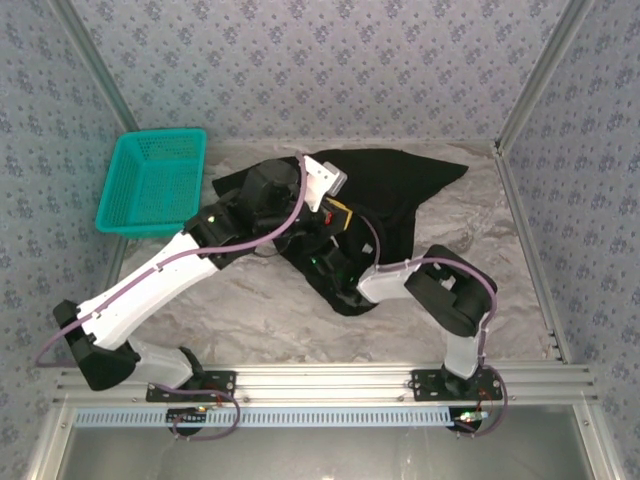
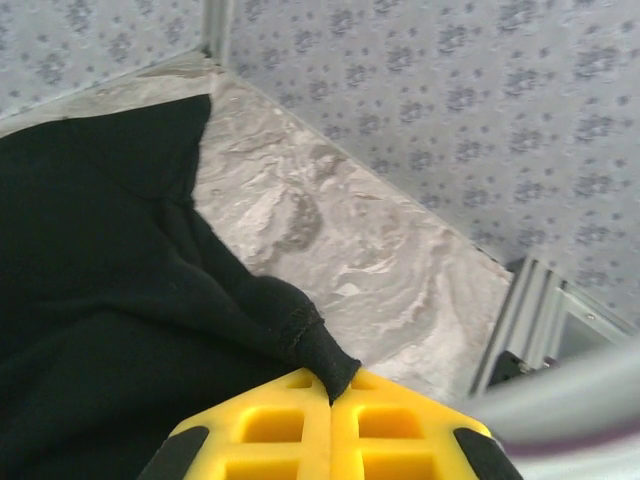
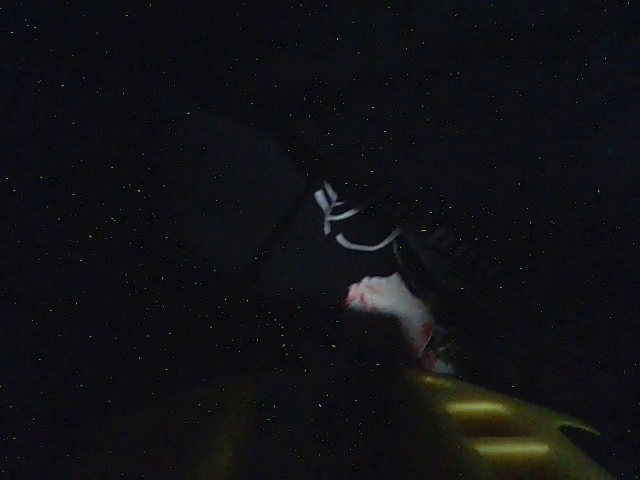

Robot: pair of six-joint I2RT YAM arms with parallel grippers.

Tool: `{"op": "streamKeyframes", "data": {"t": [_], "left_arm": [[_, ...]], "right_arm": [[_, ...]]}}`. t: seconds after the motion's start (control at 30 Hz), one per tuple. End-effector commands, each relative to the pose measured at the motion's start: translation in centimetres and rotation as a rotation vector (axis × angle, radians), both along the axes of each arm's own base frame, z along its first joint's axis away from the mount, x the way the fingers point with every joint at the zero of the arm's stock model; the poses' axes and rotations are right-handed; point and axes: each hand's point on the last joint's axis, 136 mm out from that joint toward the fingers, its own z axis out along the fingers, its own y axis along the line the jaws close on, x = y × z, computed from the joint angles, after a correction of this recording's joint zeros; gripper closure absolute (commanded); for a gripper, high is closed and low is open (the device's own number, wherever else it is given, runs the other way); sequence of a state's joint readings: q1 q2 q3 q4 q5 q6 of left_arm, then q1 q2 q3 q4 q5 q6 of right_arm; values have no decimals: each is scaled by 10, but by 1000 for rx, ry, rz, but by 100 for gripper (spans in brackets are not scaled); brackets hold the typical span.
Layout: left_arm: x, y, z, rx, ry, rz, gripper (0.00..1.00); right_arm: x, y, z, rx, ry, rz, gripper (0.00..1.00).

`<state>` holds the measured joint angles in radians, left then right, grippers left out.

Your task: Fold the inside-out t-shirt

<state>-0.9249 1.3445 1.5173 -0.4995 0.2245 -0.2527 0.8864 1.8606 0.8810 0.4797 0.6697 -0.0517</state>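
Since the black soft-cloth short-sleeved t-shirt [image 1: 400,185] lay bunched mid-table on the grey marbled tabletop [image 1: 250,310], we judged the left gripper [image 2: 330,385] pinched its hem to draw it flat; right gripper [image 3: 345,430] sat buried in cloth, its jaws part open

We find the top view evenly lit, with faint shadows on the table [image 1: 250,310]. The left wrist view is bright, its near edge blurred. The right wrist view is nearly black, grainy.
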Motion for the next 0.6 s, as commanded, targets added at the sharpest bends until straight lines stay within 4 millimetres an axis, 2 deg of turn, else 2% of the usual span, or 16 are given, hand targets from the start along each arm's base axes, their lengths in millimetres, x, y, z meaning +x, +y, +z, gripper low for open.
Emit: {"op": "streamKeyframes", "data": {"t": [0.0, 0.13, 0.23, 0.33, 0.43, 0.5, 0.57], "left_arm": [[-25, 7, 41, -135, -55, -92, 100], [-18, 22, 42, -96, -110, -17, 100], [4, 33, 32, -21, -151, 105, 100], [17, 36, 21, 47, -162, 163, 100], [5, 25, 23, 5, -134, 78, 100], [-10, 13, 35, -74, -115, -10, 100], [-23, 6, 48, -138, -105, -79, 100]], "right_arm": [[15, -10, -11, 44, 71, -29, 57], [15, -25, -14, 132, 117, -40, 56], [0, -16, -7, 185, 132, 68, 55], [-13, -21, 6, 213, 129, 99, 54], [-11, -35, 9, 226, 130, 56, 53], [-1, -42, 2, 184, 133, -4, 53], [9, -41, -3, 150, 135, -39, 53]]}}
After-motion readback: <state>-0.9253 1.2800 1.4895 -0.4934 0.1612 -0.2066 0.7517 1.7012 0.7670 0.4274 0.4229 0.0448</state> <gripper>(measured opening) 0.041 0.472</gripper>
